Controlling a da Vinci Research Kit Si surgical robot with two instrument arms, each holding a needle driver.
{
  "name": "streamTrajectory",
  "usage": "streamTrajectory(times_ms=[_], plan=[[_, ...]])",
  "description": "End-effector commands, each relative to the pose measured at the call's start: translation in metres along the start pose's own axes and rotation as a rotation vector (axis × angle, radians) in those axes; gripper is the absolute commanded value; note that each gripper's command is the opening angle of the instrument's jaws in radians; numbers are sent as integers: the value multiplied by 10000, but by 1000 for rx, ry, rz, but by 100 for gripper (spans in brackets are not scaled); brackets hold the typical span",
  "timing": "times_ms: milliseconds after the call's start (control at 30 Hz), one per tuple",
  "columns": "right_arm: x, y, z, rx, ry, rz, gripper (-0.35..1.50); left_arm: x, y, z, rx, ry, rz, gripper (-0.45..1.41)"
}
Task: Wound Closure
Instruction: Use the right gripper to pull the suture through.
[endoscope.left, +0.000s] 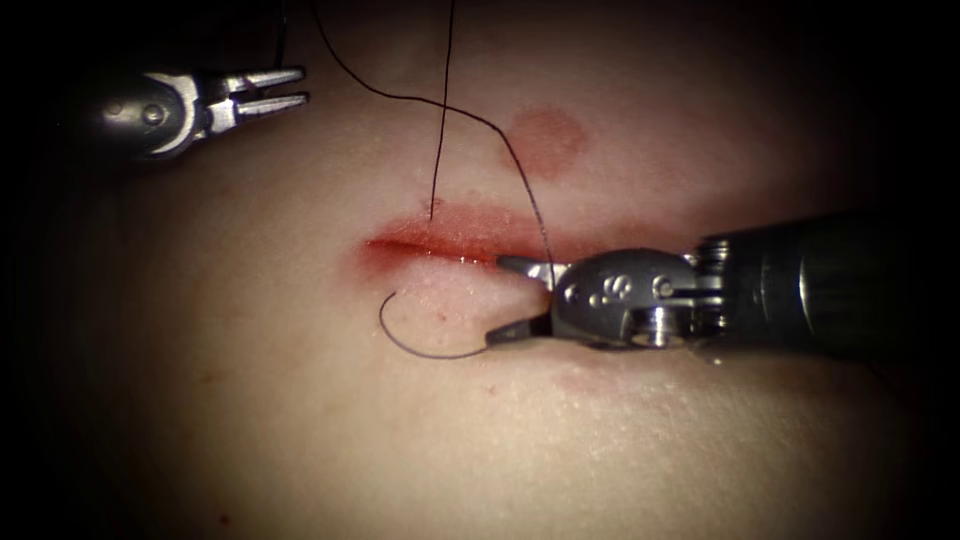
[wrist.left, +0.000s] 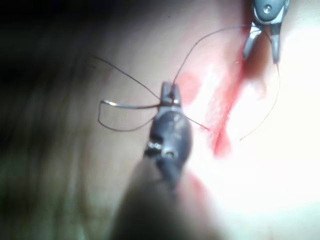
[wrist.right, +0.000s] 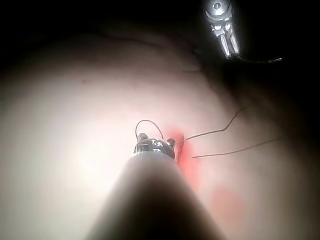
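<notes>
Fingertips of my right tool (endoscope.left: 497, 300) are spread wide and clamp nothing. The upper one lies along the near lip of the cut (endoscope.left: 420, 243), and the lower one rests on the tissue (endoscope.left: 300, 430) below it. The lower tip touches the curved tail of the thread.

From that tip the tail arcs away to the endoscope view's left and curls back up toward the cut. It lies on the near side of the cut, by its left half. I cannot tell whether its far end is sunk into the tissue. The left wrist view shows the same wide spread of my right tool (wrist.left: 261, 57), with the thread's tail trailing from it.

One strand of thread (endoscope.left: 520, 170) runs from the upper jaw up and across the far side of the cut. A second strand drops straight down and meets the far lip. Red fluid (endoscope.left: 460, 222) lies along the cut, and a round reddish mark (endoscope.left: 546, 138) sits on the tissue beyond it.

Well apart, up at the endoscope view's left, my left tool (endoscope.left: 300, 86) has its jaws only narrowly parted and holds the needle. Its wrist view has strands of thread crossing right at my left tool (wrist.left: 170, 89), and I cannot tell whether they touch it.
</notes>
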Motion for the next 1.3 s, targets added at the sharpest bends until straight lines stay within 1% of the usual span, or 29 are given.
streamTrajectory(times_ms=[33, 100, 133, 167, 233, 267, 333, 367, 433, 500, 533, 567, 667, 733, 800, 867, 900, 967, 1033, 1100, 1167, 1200, 1300], plan=[[-12, -6, -4, 6, 9, 10, 148, -5, 1, 7, -1, 1, 2, -35], [-18, -9, -14, 18, 17, 27, 148, -5, 1, 7, -1, 1, 2, -35], [-24, -12, -29, 41, 33, 63, 148, -4, 1, 7, -1, 1, 2, -35], [-30, -13, -48, 57, 80, 103, 148, -4, 1, 7, -2, 3, 2, -35], [-35, -14, -63, 75, 118, 154, 148, -4, 1, 7, -2, 3, 2, -35], [-38, -15, -73, 89, 163, 202, 148, -4, 1, 7, -2, 3, 2, -35], [-42, -15, -85, 94, 226, 279, 148, -4, 1, 7, -2, 3, 2, -35], [-44, -18, -93, 127, 286, 375, 148, -4, 1, 7, -2, 2, 2, -35], [-45, -22, -96, 160, 326, 481, 148, -4, 2, 8, -1, 2, 2, -35], [-45, -25, -95, 179, 413, 565, 148, -4, 2, 8, -3, 0, 2, -35], [-44, -27, -95, 196, 432, 601, 148, -4, 2, 8, -3, 0, 2, -35], [-44, -29, -94, 217, 457, 630, 148, -4, 2, 8, -3, 0, 2, -35], [-44, -34, -92, 266, 475, 634, 148, -4, 2, 7, -3, 0, 2, -35], [-44, -36, -88, 245, 420, 558, 148, -4, 2, 7, -4, 1, 2, -35], [-46, -42, -80, 259, 310, 467, 148, -4, 1, 6, -5, 2, 2, -35], [-52, -51, -73, 279, 226, 404, 148, -4, -1, 4, -8, 3, 1, -35], [-58, -58, -67, 290, 187, 389, 148, -4, -2, 2, -10, 4, 0, -35], [-70, -72, -56, 303, 141, 364, 148, -4, -5, -3, -17, 9, -2, -35], [-84, -87, -39, 317, 71, 333, 148, -4, -8, -8, -19, 7, -4, -35], [-97, -100, -15, 316, 19, 310, 146, -4, -11, -11, -19, 3, -6, -35], [-106, -106, 7, 288, -3, 300, 146, -4, -11, -12, -16, 3, -6, -35], [-109, -106, 23, 258, -12, 298, 146, -4, -11, -12, -16, 3, -6, -35], [-111, -100, 58, 193, -27, 274, 148, -3, -9, -10, -13, 1, -6, -35]])
